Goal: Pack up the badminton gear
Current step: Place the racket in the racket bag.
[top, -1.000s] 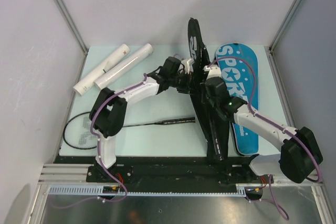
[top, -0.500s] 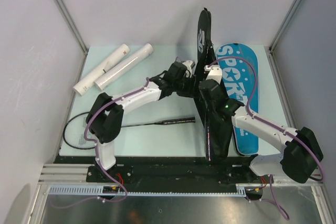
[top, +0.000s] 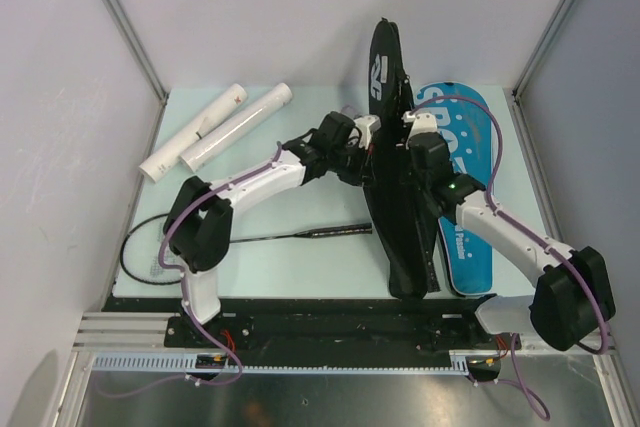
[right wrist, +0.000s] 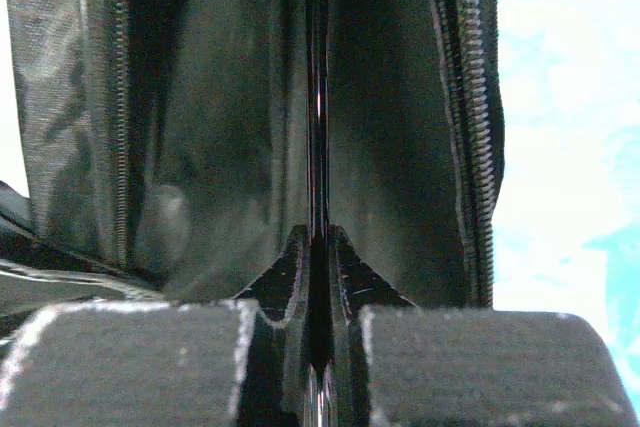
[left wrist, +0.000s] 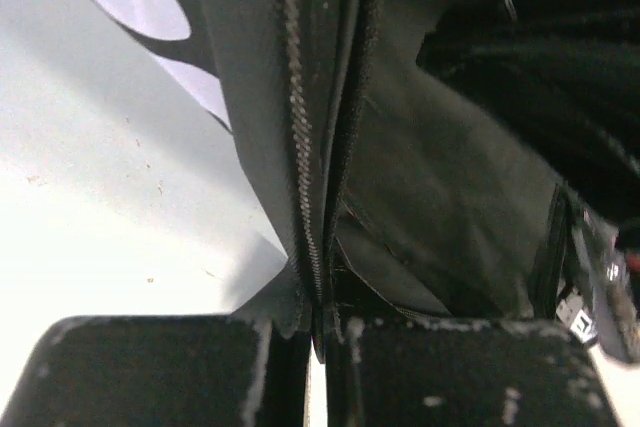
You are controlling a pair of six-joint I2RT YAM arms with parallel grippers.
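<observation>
The blue-black bag lettered SPORT (top: pixel 462 197) lies at the right of the table, with a separate black bag held on edge beside it. My left gripper (top: pixel 364 150) is shut on the black bag's zipper edge (left wrist: pixel 300 147), pinched between the pads (left wrist: pixel 150 372). My right gripper (top: pixel 413 137) is shut on a thin black racket shaft (right wrist: pixel 316 97) inside the bag's black lining (right wrist: pixel 220 127), with zippers on both sides. A second racket (top: pixel 150 249) with a black handle lies flat at the near left. Two long white tubes (top: pixel 235 127) lie at the far left. No shuttlecocks show.
White walls and metal posts (top: pixel 120 22) close the table in on three sides. The black base rail (top: pixel 300 327) with both arm bases runs along the near edge. The loose racket's shaft (top: pixel 300 235) points toward the bag's near end.
The lifted black bag has swung right, then back a little, and stands more upright. My right gripper has moved farther from the bases, along the bag. My left gripper has just closed on the bag's edge.
</observation>
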